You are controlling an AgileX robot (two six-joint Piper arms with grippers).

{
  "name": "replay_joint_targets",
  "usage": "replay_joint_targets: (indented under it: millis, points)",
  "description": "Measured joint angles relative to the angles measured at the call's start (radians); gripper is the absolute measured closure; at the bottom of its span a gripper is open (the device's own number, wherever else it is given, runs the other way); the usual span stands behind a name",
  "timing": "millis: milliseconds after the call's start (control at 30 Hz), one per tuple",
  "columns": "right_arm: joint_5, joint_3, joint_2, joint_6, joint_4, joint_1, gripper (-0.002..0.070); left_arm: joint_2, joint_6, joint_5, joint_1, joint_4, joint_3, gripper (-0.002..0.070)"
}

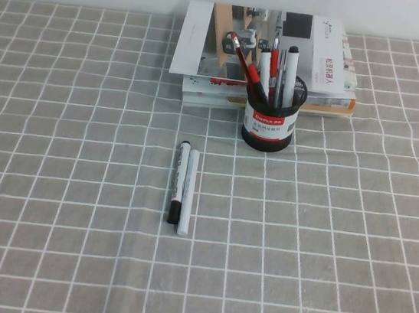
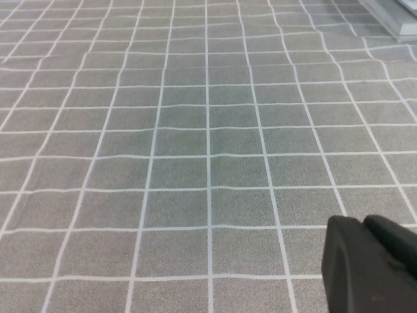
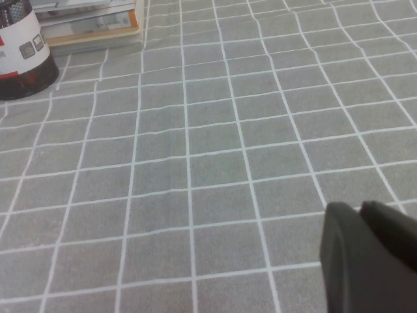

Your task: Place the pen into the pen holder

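Red-capped pen (image 1: 243,59) stands in pen holder (image 1: 269,123); hands parked.

surface: grey checked tablecloth (image 1: 51,182) | on it: pen holder (image 1: 269,122), book stack (image 1: 269,56), black marker (image 1: 178,192), white pen (image 1: 188,192), seemingly touching

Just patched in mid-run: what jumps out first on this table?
The pen holder stands out, before a stack of books at the table's far side, with the pen leaning out of its left side among other pens. Nearer the camera, a black marker and a white pen lie side by side. Left gripper and right gripper, shut, show only in their wrist views.
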Motion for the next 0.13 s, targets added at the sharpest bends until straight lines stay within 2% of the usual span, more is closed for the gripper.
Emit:
replay_joint_targets:
  millis: [133]
  points:
    - [0.000,0.000,0.000,0.000,0.004,0.000,0.0689,0.000,0.000,0.000,0.000,0.000,0.000,0.0678]
